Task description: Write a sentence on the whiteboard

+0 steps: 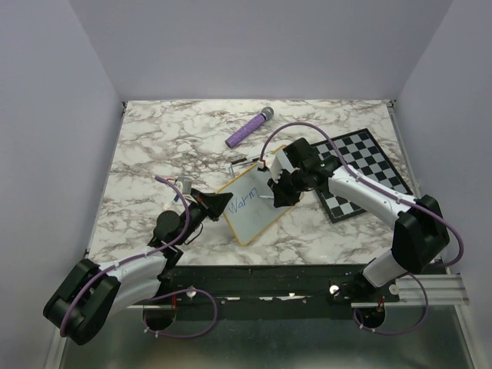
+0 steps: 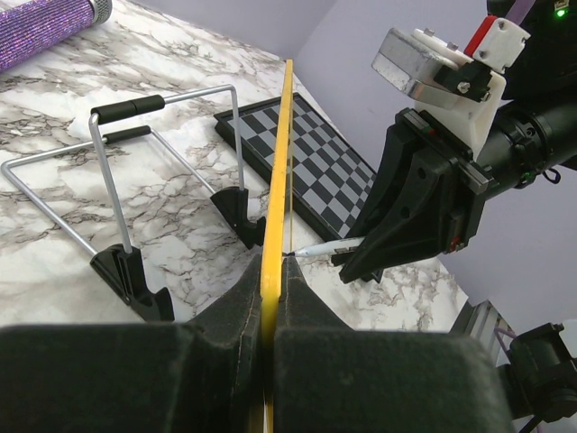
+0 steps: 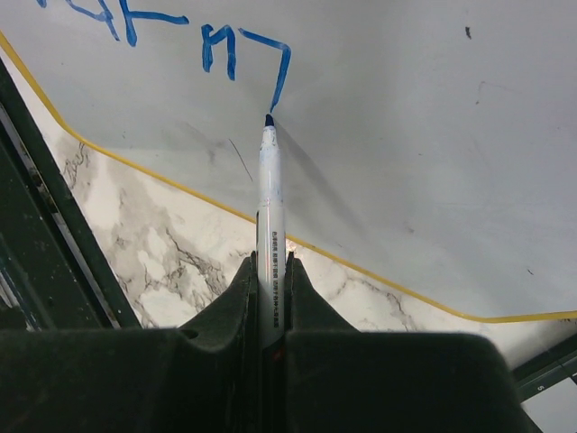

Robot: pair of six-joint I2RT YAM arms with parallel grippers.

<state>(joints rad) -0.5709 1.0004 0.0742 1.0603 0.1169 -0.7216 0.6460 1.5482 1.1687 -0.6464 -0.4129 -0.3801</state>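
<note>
Table (image 1: 154, 154) has a white marble-pattern top with grey-brown veins, and is boxed in by plain pale walls (image 1: 254, 46) at the rear and both sides. A bare aluminium rail (image 1: 430, 290) runs along the near edge at the right. The whiteboard (image 1: 250, 219) sits about mid-table, turned diagonally to the table edges, yellow frame showing all round. The left gripper (image 1: 227, 202) is clamped on the frame at the board's left edge; in the left wrist view the board is seen edge-on between its closed fingers. A wire stand (image 2: 126, 108) with black feet rests on the marble on the board's back side. The right gripper (image 1: 275, 192) is closed around a white marker (image 3: 269, 189), whose dark tip touches the board face at the foot of the last stroke. The sentence (image 1: 244, 194) so far reads "Warm" in blue. A purple glitter microphone (image 1: 249, 128) lies near the far edge, around centre. The chessboard (image 1: 369, 165) lies flat toward the right edge, partly under the right arm.
</note>
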